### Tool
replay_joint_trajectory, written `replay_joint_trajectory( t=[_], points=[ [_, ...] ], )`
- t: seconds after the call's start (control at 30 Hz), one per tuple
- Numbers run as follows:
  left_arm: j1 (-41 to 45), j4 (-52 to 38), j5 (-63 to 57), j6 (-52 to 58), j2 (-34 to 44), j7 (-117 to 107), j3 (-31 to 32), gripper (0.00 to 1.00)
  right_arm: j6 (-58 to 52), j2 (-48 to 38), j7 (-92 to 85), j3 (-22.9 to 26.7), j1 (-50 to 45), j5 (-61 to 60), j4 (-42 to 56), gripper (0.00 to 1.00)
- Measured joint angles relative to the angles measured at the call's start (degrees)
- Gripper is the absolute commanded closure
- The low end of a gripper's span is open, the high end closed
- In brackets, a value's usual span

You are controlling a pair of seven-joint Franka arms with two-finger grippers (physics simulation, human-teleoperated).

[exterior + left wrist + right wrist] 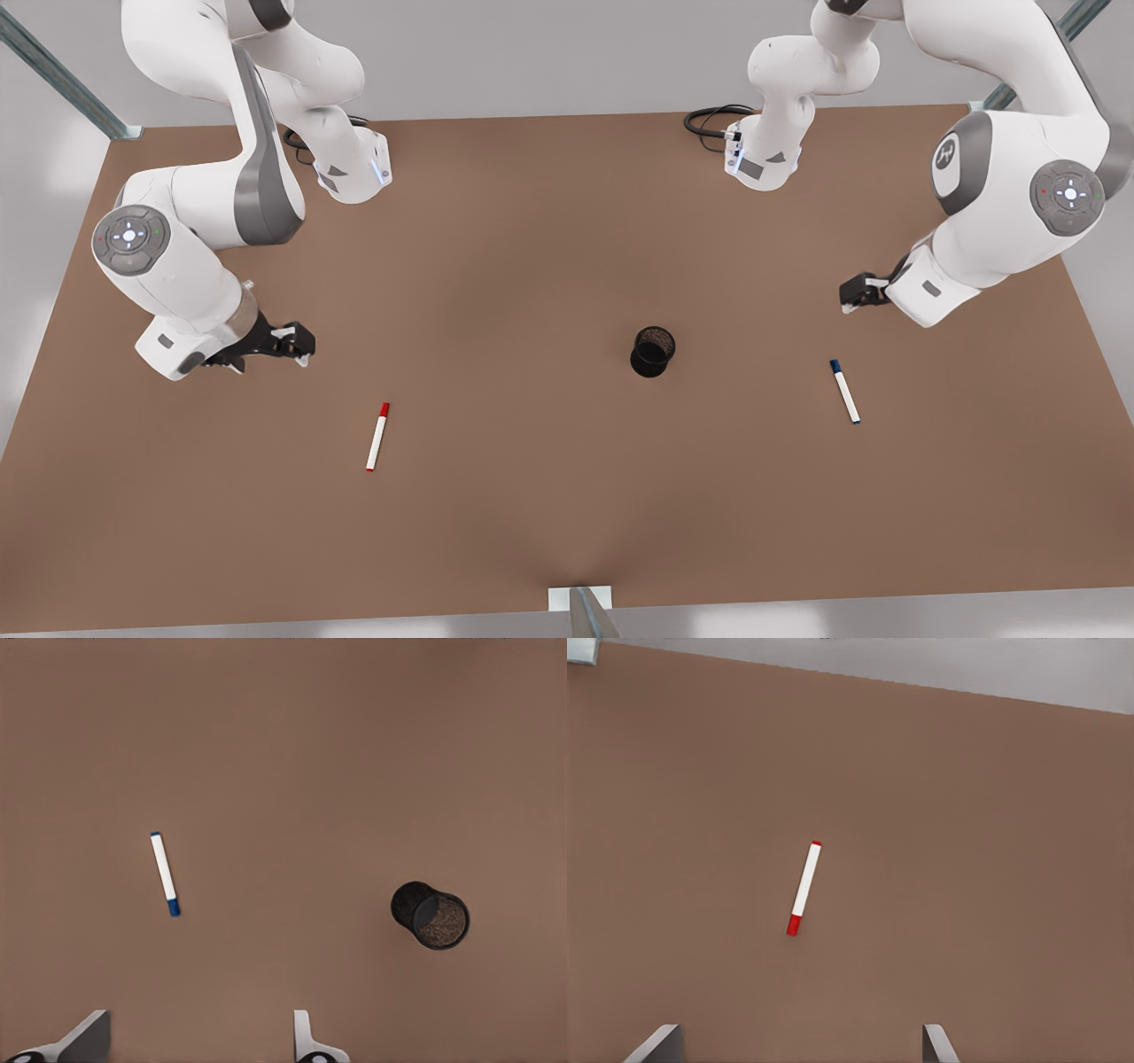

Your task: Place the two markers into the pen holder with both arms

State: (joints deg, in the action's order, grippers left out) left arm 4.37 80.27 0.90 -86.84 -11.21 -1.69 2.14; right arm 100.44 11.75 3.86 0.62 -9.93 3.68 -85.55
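White-tipped left gripper (852, 299) and right gripper (299, 344) hover agape above table (532, 221).

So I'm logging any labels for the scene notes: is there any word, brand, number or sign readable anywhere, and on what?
No readable text anywhere.
Red marker: plain white barrel, no print.
Blue marker: plain white barrel, no print.
Pen holder: bare black mesh.
Arm joint caps: small white symbols and coloured dots, not letters.
Grey arm section: a small white emblem, too small to read.
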Motion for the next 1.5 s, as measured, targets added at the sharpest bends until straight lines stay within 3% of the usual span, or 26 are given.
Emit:
replay_joint_trajectory(
  t=[0.1,0.23,0.33,0.6,0.7,0.77,0.8,0.87,0.9,1.03,1.23,1.3,1.43,1.5],
  points=[
    [-0.33,-0.26,-0.1,-2.2,-4.72,0.79,-0.95,0.0,0.65,0.0,0.46,0.0,-0.06,0.03,-0.04,0.0],
    [-6.63,1.29,0.16,-11.37,-16.67,1.2,-2.06,0.0,2.11,2.29,1.03,-0.23,-0.44,0.04,-0.55,0.0],
    [-9.02,10.19,0.29,-23.33,-19.94,1.37,-2.13,0.0,5.21,6.81,1.41,-0.27,-0.29,0.01,-1.44,0.0],
    [-11.19,17.07,-0.32,-42.5,-25.75,1.96,-2.93,0.0,22.87,9.46,2.24,-0.35,4.78,-1.42,-19.45,0.0],
    [-11.34,18.84,-1.04,-45.3,-26.43,2.15,-3.01,0.0,27.53,16.58,2.79,-0.37,4.97,-2.26,-11.66,0.0],
    [-11.39,18.98,-1.27,-46.53,-27.11,2.26,-3.01,0.0,27.6,24.55,3.68,-0.76,4.94,-2.51,-0.77,0.0],
    [-11.4,18.97,-1.35,-47.01,-27.43,2.31,-3.01,0.03,27.06,28.0,4.42,-1.87,4.85,-2.55,3.49,0.0],
    [-11.4,18.92,-1.49,-47.77,-27.83,2.37,-3.01,0.27,26.2,32.18,6.13,-3.06,3.98,-2.6,6.83,0.0],
    [-11.4,18.91,-1.55,-48.06,-28.0,2.39,-3.01,0.3,25.84,33.52,7.02,-3.32,3.6,-2.63,7.45,0.0],
    [-11.59,18.9,-1.53,-48.81,-28.31,2.54,-3.01,0.39,25.06,35.62,10.25,-3.59,3.47,-2.86,6.86,0.07],
    [-11.81,18.66,-1.52,-49.32,-29.11,2.69,-3.01,0.47,24.78,36.11,13.97,-3.61,3.7,-4.3,6.11,0.28],
    [-11.73,18.64,-1.52,-49.42,-29.37,2.73,-3.01,0.48,25.06,36.9,14.95,-3.6,3.63,-4.54,6.09,0.28],
    [-11.6,18.63,-1.52,-49.54,-29.53,2.79,-2.97,0.6,26.46,38.83,16.55,-3.55,3.69,-4.75,6.08,0.3],
    [-11.54,18.63,-1.5,-49.57,-29.61,2.8,-2.97,0.6,27.16,39.18,17.19,-3.53,3.72,-4.75,6.02,0.31]
  ],
)
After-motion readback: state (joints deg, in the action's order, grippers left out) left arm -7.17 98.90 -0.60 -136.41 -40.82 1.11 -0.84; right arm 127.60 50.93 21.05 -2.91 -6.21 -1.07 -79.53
